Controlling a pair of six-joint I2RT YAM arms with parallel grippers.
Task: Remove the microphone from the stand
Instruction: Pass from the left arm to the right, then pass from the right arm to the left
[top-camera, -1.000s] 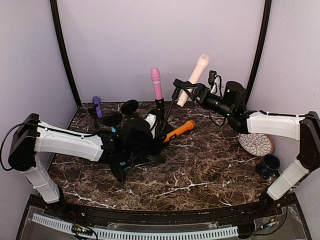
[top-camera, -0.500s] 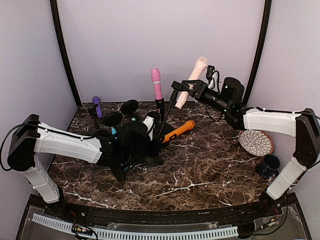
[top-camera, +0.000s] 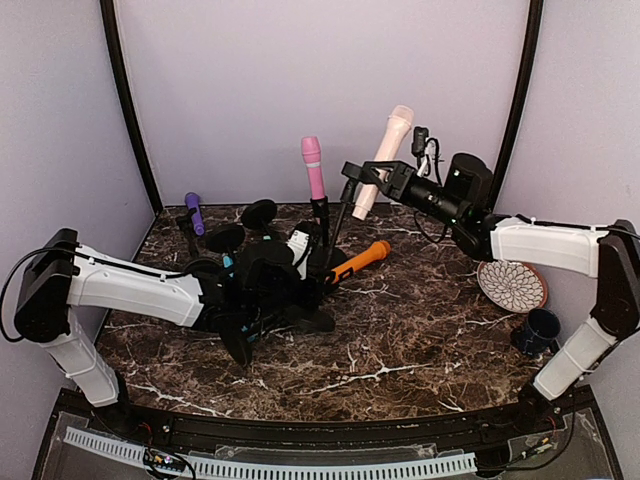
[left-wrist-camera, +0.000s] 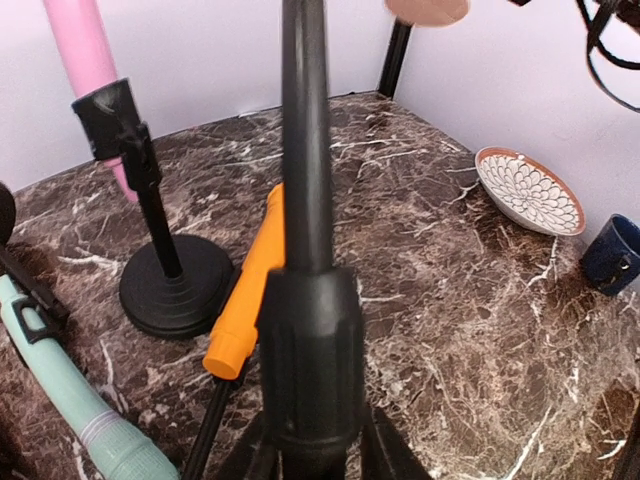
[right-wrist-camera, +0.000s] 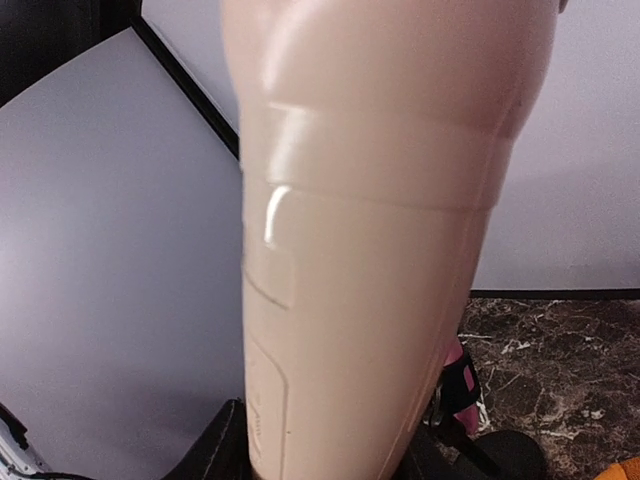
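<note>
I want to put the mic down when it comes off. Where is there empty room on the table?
Widest bare marble: front middle, between the orange microphone, the plate and the blue mug. Crowded: back left, around the pink microphone, the purple microphone and the black stands.

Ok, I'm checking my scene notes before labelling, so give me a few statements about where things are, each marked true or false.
1. The orange mic lies flat on the table. True.
2. The pink mic lies on the table too. False: it stands upright in a stand.
3. The right gripper is at the cream mic. True: its fingers flank the mic's body.
4. The mug sits on the plate. False: it stands on the table beside the plate, nearer the arm bases.
</note>
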